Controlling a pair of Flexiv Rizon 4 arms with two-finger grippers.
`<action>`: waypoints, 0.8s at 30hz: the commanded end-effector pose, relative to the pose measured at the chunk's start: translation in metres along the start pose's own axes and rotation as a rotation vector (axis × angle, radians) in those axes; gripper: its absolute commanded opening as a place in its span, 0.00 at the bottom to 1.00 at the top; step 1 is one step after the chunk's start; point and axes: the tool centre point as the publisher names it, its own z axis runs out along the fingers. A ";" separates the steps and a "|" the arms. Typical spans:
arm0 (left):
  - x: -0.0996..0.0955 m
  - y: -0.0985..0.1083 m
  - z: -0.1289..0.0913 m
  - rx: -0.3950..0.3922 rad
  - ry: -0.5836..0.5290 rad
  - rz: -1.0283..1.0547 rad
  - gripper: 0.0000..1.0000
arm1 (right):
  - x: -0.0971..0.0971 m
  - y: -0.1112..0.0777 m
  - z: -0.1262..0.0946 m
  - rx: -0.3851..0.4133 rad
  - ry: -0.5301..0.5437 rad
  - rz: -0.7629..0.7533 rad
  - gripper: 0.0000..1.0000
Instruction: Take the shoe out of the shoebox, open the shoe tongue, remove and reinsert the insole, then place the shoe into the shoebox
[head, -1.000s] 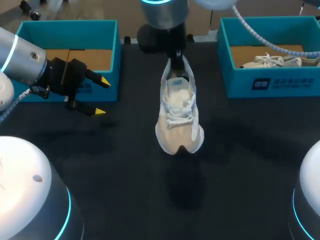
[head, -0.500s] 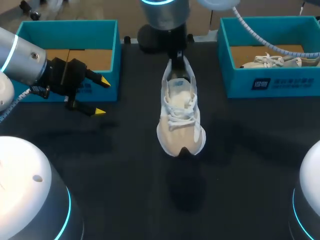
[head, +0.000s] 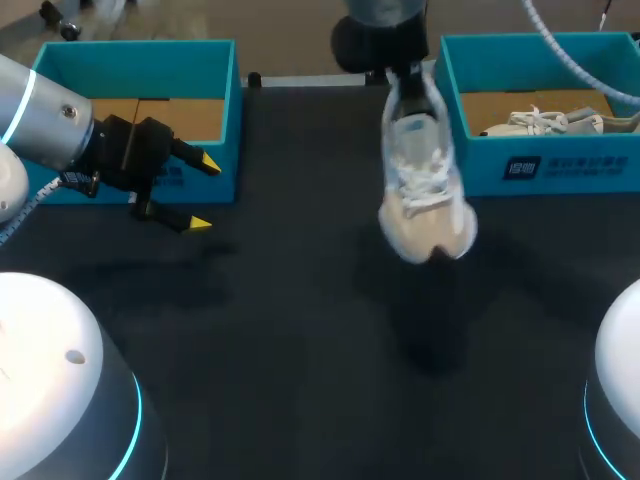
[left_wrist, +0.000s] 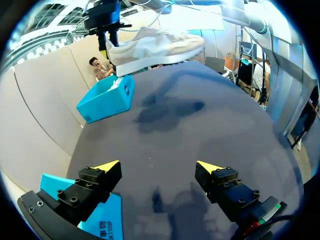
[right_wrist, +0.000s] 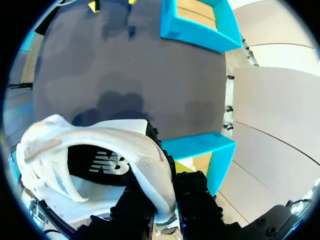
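A white and beige shoe (head: 425, 190) hangs toe-down above the table, just left of the right blue shoebox (head: 520, 170). My right gripper (head: 405, 75) is shut on its heel collar; in the right wrist view the shoe (right_wrist: 90, 150) fills the foreground with the dark fingers (right_wrist: 195, 195) pinching the collar. My left gripper (head: 203, 193) stands open in front of the left blue shoebox (head: 140, 60), holding nothing. The left wrist view shows that gripper (left_wrist: 159, 167) spread over bare table, with the shoe (left_wrist: 155, 47) in the air far ahead.
A second white shoe (head: 545, 122) lies inside the right shoebox. The left shoebox shows only its cardboard floor. The dark table (head: 300, 330) lies between the two boxes. The white arm bases (head: 60, 390) stand at the near corners.
My right arm has carried the shoe from the table's middle to the right and back, close to the right shoebox. The left arm has not moved.
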 end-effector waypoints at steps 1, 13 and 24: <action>0.001 -0.001 -0.001 -0.003 0.000 0.000 1.00 | -0.019 -0.032 0.010 -0.041 0.021 -0.015 0.00; 0.001 -0.001 -0.001 -0.003 0.000 0.000 1.00 | -0.052 -0.085 0.037 -0.041 0.040 -0.028 0.00; 0.001 -0.001 -0.001 -0.003 0.000 0.000 1.00 | -0.052 -0.085 0.037 -0.041 0.040 -0.028 0.00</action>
